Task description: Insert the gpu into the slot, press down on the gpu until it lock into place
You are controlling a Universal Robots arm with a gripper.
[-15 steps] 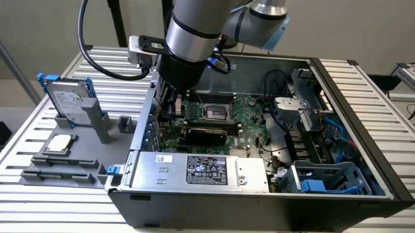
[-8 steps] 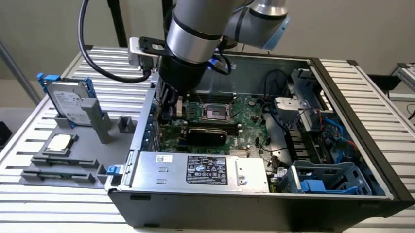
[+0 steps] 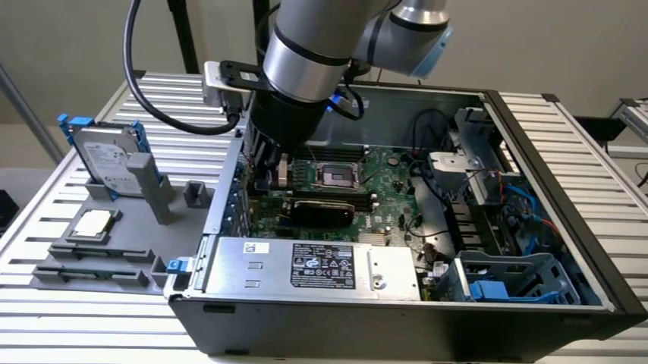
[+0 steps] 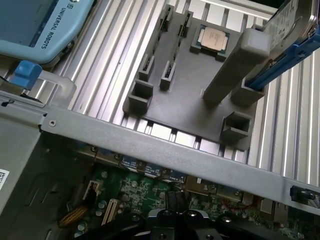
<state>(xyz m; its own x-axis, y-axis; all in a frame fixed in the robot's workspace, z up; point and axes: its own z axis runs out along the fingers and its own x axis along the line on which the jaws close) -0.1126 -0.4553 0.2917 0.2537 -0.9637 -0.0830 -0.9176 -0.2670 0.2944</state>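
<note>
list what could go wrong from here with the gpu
The shut hand sits close to the case wall, so a sideways drift could knock against it. The gpu lies low on the motherboard; an off-centre push might tilt it rather than lock it.

Green motherboard (image 3: 390, 171), glossy black gpu (image 3: 324, 211), silver power supply (image 3: 253, 265), grey holder (image 4: 195, 85)

Silver tubular arm (image 3: 309, 38), light-blue joint cap (image 3: 432, 51), black cables (image 3: 129, 45)
</note>
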